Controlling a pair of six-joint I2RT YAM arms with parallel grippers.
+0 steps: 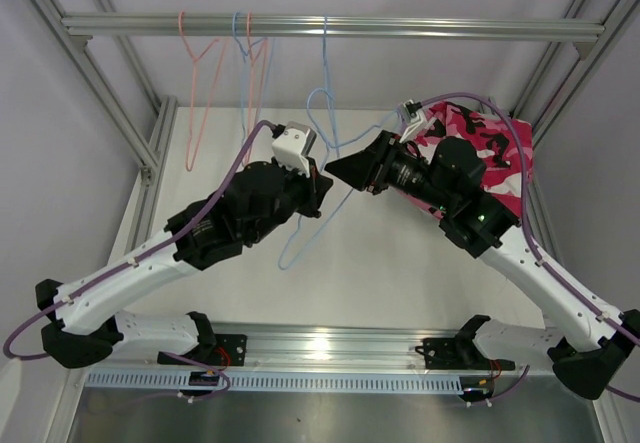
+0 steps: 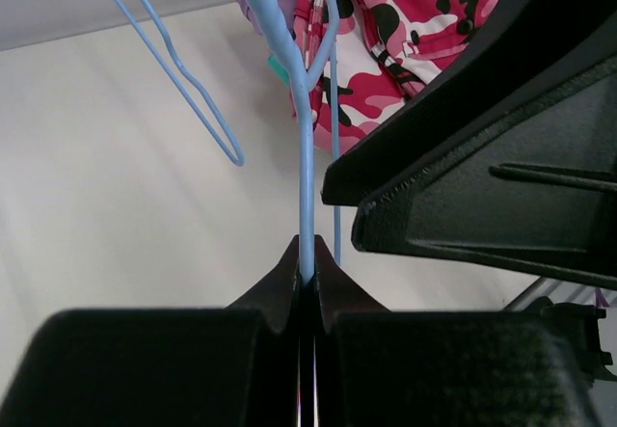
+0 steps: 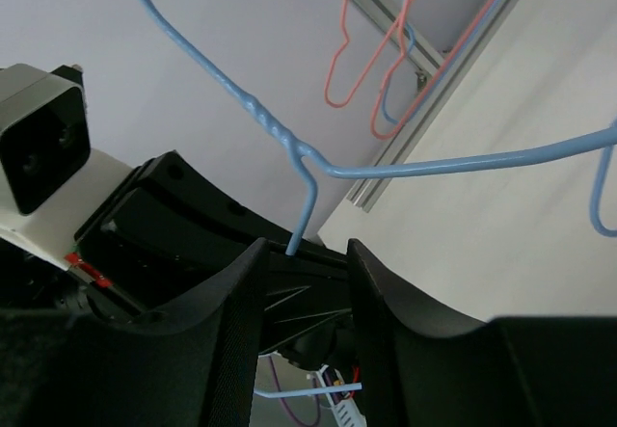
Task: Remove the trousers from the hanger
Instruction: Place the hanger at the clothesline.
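Left arm [image 1: 120, 276], right arm [image 1: 555, 283]: white lower links, matte black upper joints. Purple cable [image 1: 243, 153] along each. White wrist camera housing [image 1: 293, 148]. Right end effector [image 3: 304, 253] black, wedge-fingered.

The left hand [image 2: 307, 278] is matt grainy black plastic, the hanger [image 2: 306, 167] in it smooth coated wire, the trousers [image 2: 405, 41] beyond soft cloth.

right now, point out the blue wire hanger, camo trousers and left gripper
light blue wire hanger [image 2: 306, 196]: left wrist view, straight wire stem
pink camouflage cloth trousers [image 1: 490, 138]: top external view, bunched cloth
left gripper [image 2: 307, 278]: left wrist view, between fingertips
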